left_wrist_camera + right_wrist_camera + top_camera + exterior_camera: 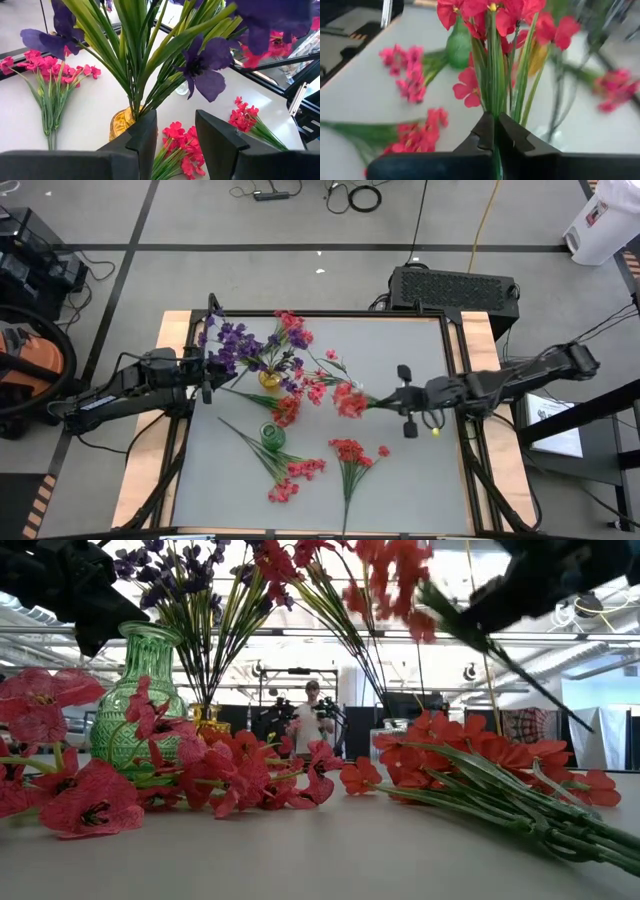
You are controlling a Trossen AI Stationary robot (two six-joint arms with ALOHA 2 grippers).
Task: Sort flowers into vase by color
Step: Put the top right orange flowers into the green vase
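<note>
R claw [495, 131] clamps red sprig [495, 65] (stem hidden overhead).

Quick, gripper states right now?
Left gripper: open, empty, beside the yellow vase.
Right gripper: shut on a red flower sprig.

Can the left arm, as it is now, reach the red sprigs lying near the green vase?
Probably not directly: the left gripper stands open beside the yellow vase, whose purple flowers crowd its path to the red sprigs.

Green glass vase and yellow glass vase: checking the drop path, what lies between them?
In the high view, a red flower sprig lies between the green glass vase and the yellow glass vase.
</note>
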